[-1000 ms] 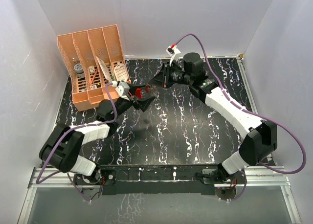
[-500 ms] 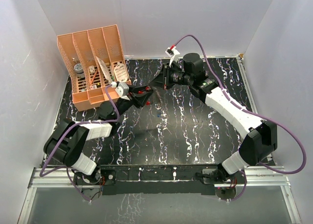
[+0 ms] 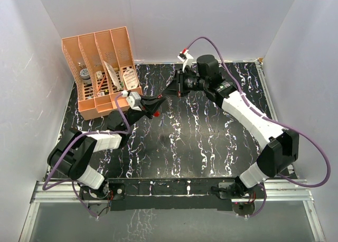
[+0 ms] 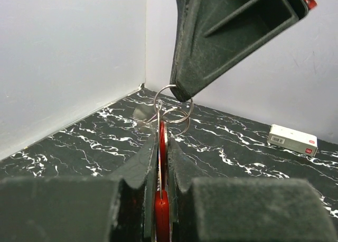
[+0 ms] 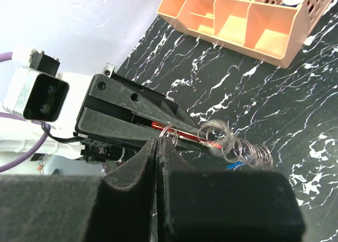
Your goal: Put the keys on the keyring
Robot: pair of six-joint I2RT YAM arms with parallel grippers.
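My left gripper (image 3: pixel 153 105) is shut on a red key, which shows edge-on as a long red strip with a silver edge between its pads. My right gripper (image 3: pixel 168 92) meets it from the far side and is shut on a thin wire ring (image 4: pixel 172 101) that loops round the strip's tip. The right wrist view shows the red key (image 5: pixel 185 134) lying between the left fingers (image 5: pixel 148 107), with more wire loops (image 5: pixel 248 151) beside it. A blue key (image 5: pixel 233 166) peeks out beneath those loops.
An orange slotted organizer (image 3: pixel 103 67) stands at the back left of the black marbled table (image 3: pixel 211 147). A small white box (image 4: pixel 292 139) lies by the right wall. White walls close in the table on three sides.
The left gripper has gone from wide open to shut on the red strip and has shifted a little. The right gripper has stayed shut and has barely moved.
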